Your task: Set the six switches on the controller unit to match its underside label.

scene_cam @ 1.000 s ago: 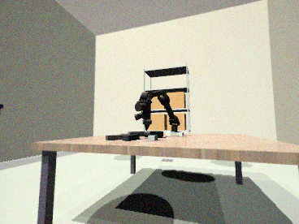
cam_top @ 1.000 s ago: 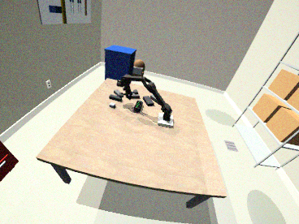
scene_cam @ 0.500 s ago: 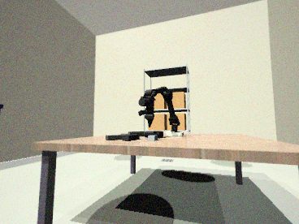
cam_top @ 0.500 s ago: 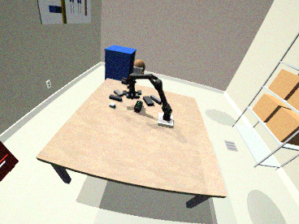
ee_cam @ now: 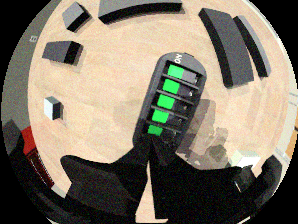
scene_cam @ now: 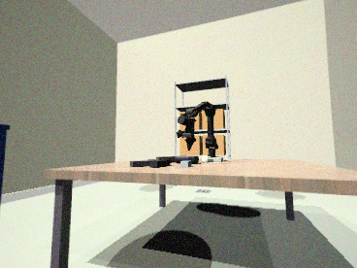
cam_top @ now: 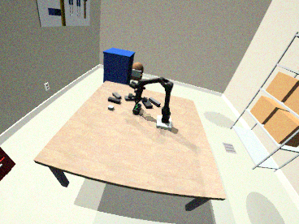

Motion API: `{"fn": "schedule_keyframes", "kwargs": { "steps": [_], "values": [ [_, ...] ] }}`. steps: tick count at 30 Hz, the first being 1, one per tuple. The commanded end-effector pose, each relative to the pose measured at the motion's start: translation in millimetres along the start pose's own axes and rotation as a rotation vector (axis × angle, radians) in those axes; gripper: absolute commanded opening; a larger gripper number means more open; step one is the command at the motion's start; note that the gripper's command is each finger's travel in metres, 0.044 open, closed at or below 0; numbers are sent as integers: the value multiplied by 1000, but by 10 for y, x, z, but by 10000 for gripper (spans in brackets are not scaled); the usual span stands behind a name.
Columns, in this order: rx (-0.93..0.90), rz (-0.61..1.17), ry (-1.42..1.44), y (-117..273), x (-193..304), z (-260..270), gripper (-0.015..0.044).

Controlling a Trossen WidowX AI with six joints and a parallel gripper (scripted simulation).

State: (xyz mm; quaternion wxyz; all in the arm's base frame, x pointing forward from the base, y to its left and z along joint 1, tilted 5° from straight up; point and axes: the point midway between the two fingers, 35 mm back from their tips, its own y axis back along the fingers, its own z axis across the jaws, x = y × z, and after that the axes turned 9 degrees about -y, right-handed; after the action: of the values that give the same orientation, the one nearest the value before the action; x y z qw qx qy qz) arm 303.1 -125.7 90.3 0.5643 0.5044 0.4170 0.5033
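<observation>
Near the table's (cam_top: 122, 142) (scene_cam: 218, 176) (ee_cam: 95, 120) far edge, the clenched, empty gripper (cam_top: 137, 106) (scene_cam: 189, 147) (ee_cam: 149, 137) overlaps the controller unit (cam_top: 136, 109) (ee_cam: 169, 102) in view; bare wood separates that unit from surrounding modules (ee_cam: 227, 47).

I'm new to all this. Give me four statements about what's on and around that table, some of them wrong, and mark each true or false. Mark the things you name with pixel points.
1. The controller unit (cam_top: 137, 108) (ee_cam: 171, 95) shows green on its switches. True.
2. The gripper (cam_top: 136, 113) (scene_cam: 190, 147) (ee_cam: 149, 137) is wide open. False: it is shut.
3. The cabinet (cam_top: 118, 66) beyond the table is red. False: it is blue.
4. Boxes (cam_top: 266, 109) (scene_cam: 218, 144) sit on the shelf rack. True.
</observation>
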Motion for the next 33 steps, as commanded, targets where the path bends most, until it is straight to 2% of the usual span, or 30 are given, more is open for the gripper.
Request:
{"fn": "schedule_keyframes", "kwargs": {
  "steps": [1,12,33],
  "values": [
    [-52,15,-42,-16,68,-186,0],
    [-189,56,-143,-208,270,-757,0],
    [-191,54,-146,-190,275,-767,0]
  ]
}}
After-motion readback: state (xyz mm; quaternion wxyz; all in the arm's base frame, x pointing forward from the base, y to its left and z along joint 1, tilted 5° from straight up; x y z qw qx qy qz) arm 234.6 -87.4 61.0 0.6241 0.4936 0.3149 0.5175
